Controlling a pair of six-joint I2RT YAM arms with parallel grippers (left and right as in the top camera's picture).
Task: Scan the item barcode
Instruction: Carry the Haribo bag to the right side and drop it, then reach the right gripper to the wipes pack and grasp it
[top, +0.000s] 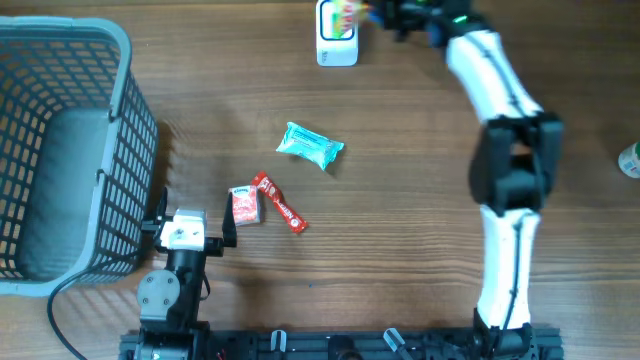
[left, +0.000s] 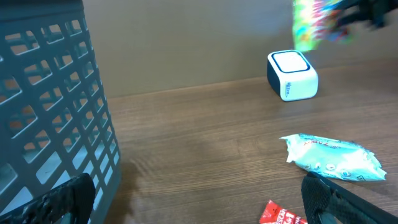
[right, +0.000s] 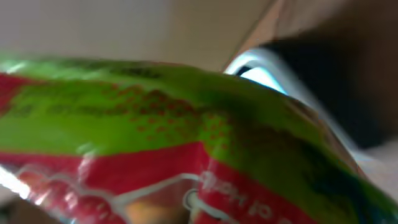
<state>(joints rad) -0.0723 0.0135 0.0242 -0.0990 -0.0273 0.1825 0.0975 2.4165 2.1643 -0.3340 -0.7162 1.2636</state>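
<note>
Plainly, the scan itself is over, and carrying the packet away is the step in hand. The right gripper (top: 374, 14) is clamped on a green-and-red crinkly plastic packet (top: 341, 16) and holds it directly above the white, blue-sided box scanner (top: 336, 45) — off the table and, as far as the left wrist view shows, clear of the scanner's top window. In the right wrist view the packet fills the frame, with a white corner of the scanner just behind it. No barcode is legible there (the print is blurred), so I cannot tell whether the code faces the window. The next move likely calls for carrying the packet on to the right, away from the scanner. The left gripper (top: 194, 222) rests well away from the scanner, jaws spread wide and empty, beside the grey-blue plastic lattice basket (top: 135, 170). Between it and the scanner lie a teal foil pouch (top: 312, 145), a red sachet (top: 280, 204) and a small red-and-white pack (top: 244, 205) — presumably awaiting their turn.
</note>
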